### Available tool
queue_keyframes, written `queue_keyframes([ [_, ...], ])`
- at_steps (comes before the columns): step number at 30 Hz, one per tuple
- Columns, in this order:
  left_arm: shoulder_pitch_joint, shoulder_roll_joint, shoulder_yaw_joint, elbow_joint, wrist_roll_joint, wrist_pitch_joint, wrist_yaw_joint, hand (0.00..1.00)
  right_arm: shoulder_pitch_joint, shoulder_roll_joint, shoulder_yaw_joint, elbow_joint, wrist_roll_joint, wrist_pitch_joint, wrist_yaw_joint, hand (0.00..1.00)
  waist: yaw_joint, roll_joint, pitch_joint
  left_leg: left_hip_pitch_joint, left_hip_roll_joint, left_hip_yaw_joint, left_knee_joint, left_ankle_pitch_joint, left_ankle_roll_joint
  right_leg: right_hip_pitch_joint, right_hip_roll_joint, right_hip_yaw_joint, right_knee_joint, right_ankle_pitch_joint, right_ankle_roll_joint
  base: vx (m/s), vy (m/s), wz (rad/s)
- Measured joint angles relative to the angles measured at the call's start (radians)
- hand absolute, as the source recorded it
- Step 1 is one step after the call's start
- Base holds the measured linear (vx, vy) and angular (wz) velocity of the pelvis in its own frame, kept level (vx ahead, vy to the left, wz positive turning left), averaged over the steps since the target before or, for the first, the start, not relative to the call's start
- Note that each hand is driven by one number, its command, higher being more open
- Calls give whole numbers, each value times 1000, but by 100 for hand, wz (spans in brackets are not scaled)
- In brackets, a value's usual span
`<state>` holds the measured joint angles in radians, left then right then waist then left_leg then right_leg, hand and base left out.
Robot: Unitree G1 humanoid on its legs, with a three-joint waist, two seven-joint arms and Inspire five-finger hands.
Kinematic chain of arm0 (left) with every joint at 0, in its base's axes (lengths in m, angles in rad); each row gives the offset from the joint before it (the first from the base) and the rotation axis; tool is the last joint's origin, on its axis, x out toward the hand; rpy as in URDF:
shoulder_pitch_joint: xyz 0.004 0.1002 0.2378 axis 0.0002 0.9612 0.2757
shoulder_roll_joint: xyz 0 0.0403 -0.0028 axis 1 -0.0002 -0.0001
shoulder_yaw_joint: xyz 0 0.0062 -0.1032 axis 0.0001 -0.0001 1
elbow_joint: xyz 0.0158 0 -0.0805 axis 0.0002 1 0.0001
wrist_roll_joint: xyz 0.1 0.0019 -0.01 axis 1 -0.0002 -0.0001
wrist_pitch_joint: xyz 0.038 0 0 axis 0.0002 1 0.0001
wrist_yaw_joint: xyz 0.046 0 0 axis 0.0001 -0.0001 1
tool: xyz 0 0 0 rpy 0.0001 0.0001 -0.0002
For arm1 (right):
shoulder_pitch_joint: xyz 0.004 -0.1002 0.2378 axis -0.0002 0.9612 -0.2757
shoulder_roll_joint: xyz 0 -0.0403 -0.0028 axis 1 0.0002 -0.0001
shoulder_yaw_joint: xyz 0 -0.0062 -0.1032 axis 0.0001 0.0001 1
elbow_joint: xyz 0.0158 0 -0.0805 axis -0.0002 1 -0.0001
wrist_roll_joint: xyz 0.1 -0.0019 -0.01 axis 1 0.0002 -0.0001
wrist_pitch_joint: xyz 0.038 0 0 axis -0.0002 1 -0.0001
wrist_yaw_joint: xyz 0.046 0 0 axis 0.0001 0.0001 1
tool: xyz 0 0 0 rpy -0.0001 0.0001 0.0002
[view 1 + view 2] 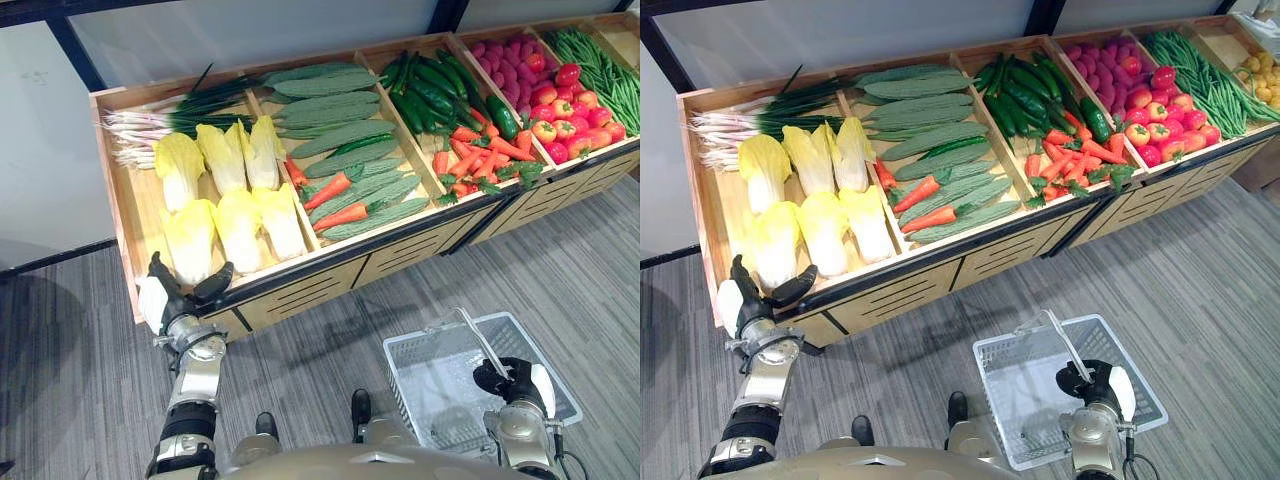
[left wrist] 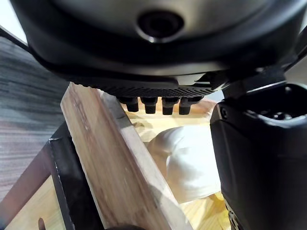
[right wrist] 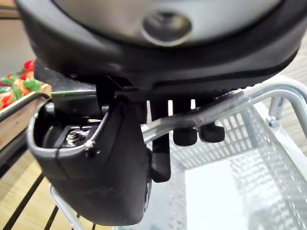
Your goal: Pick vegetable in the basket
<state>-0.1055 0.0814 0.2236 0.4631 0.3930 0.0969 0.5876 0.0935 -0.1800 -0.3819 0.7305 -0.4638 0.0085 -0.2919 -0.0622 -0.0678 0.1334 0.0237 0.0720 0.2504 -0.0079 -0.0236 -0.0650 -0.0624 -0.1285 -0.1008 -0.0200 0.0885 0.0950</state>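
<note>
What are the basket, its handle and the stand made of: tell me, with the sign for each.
Basket: apparently pale grey plastic, going by its moulded mesh walls. Handle: likely metal wire, shiny, in a clear sleeve. Stand: light matte wood with visible grain, with a black strip along the front edge.

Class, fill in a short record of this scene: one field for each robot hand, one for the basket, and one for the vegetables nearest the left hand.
Left hand: open, holding nothing, at the front edge of the wooden stand
Right hand: shut on the basket handle
Basket: grey mesh, no vegetable inside
Nearest vegetables: napa cabbages in the stand's leftmost compartment, spring onions behind them
</note>
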Motion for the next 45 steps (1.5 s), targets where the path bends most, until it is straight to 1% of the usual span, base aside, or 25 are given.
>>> queue_keyframes([
  [3,-24,1,27,12,0,17,8,0,-1,0,0,0,0,0,0,0,-3,-3,3,-1,-1,1,0,0,1,-1,-1,1,0,0,0,0,0,0],
  [5,-33,8,30,13,0,13,25,0,0,0,0,0,0,0,0,0,-7,-4,6,-1,-2,1,-1,0,1,-2,-1,1,0,0,0,0,0,0],
  [8,-61,11,33,26,1,19,25,0,-6,-1,4,0,0,0,0,0,-11,-3,7,-1,-4,2,-3,0,1,-2,-2,2,-1,0,0,0,0,0],
  [10,-62,14,38,41,1,17,28,0,-11,-1,7,0,0,0,0,0,-20,-4,9,0,-4,4,-6,0,1,-4,-3,3,-2,1,0,-1,-1,-2],
  [17,-62,15,41,41,1,16,24,0,-11,-1,31,0,0,-3,0,0,-20,-4,10,6,-6,13,-10,0,1,-3,-3,11,-2,2,0,-5,-1,-2],
  [19,-63,26,44,42,1,16,21,0,-11,-1,37,0,0,-4,0,0,-21,-7,11,12,-6,18,-12,0,1,-3,-3,17,-2,2,0,-22,-4,-9],
  [29,-61,25,49,32,-4,19,22,0,2,-1,38,2,0,-4,0,0,-23,-8,12,26,-7,21,-16,-2,1,11,-2,21,-8,2,-1,-2,0,-2],
  [33,-40,2,63,-52,-11,29,29,0,10,-1,35,2,-1,-4,0,0,-22,-8,12,25,-8,17,-16,-2,1,11,-3,18,-6,2,-1,0,0,0],
  [39,-34,-7,69,-216,-12,30,72,0,10,-1,10,2,-2,-4,0,0,-21,-9,10,26,-8,14,-13,-1,1,12,-4,19,0,2,-1,-5,-1,0],
  [41,-28,-39,87,-301,-13,30,90,0,13,-1,-4,2,-1,-4,0,0,-18,-9,10,29,-9,12,-15,-1,2,17,-5,20,0,2,-1,0,0,0],
  [43,-10,-60,89,-358,-13,29,103,0,14,-1,-10,2,-1,-4,0,0,-19,-10,10,41,-9,12,-18,-1,2,29,-4,22,-1,2,-1,0,0,0],
  [45,-5,-82,88,-402,-13,28,108,0,19,-1,-18,2,-1,-4,0,0,-14,-10,8,44,-9,12,-22,-1,2,32,-3,22,-1,2,-1,0,0,0],
])
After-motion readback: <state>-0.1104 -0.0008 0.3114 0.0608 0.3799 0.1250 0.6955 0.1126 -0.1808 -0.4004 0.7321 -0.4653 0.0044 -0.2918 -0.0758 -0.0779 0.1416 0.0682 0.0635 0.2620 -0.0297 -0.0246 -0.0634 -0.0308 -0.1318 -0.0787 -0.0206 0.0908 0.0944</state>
